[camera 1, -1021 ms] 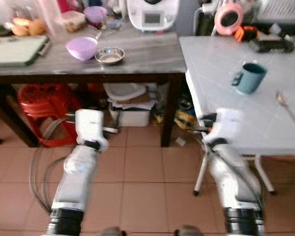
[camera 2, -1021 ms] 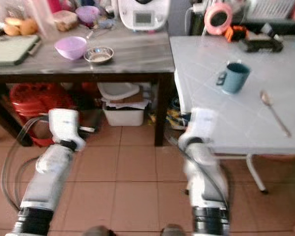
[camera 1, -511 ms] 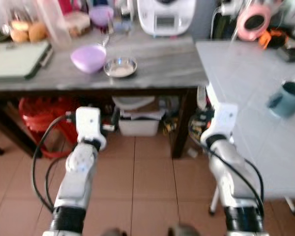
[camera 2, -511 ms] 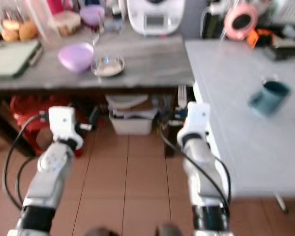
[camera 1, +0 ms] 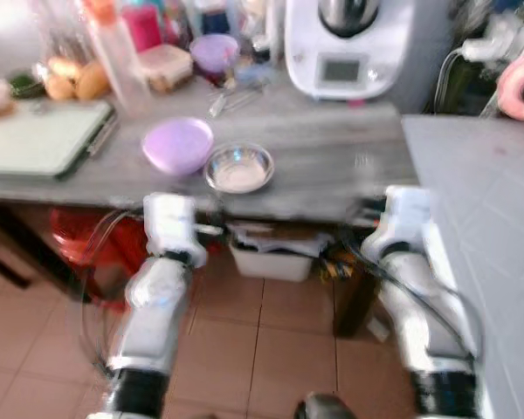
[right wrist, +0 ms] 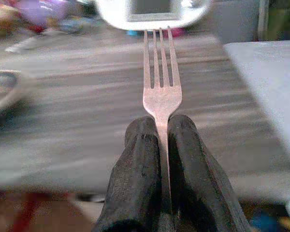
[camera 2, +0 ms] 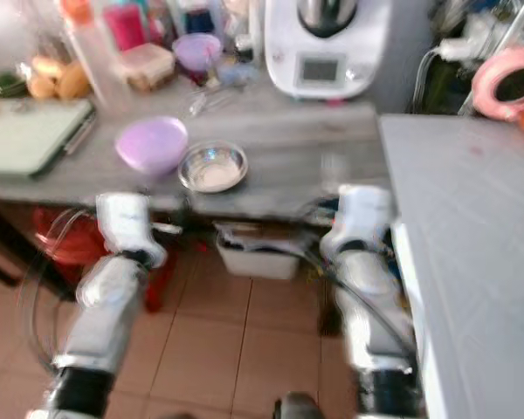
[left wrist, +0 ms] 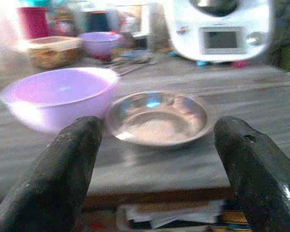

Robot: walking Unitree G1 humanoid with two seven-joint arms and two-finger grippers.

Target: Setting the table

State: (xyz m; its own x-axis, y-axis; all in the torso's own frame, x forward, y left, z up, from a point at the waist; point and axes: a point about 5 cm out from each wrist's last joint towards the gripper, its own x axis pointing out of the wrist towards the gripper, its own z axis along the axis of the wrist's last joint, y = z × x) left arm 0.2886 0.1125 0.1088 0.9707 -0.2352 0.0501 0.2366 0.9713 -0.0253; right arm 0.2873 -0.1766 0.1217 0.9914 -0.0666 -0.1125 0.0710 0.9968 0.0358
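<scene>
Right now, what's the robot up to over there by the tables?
It is standing at the grey wooden table with a fork clamped in its right tool, tines pointing toward the white kitchen appliance. Its left tool is open and empty, aimed at the small steel bowl, which sits touching or nearly touching the purple bowl. The pictures are blurred, so it seems to be moving.

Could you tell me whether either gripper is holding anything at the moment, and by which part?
The right gripper holds a fork by its handle, tines pointing out past the fingertips. The left gripper is open and holds nothing.
</scene>
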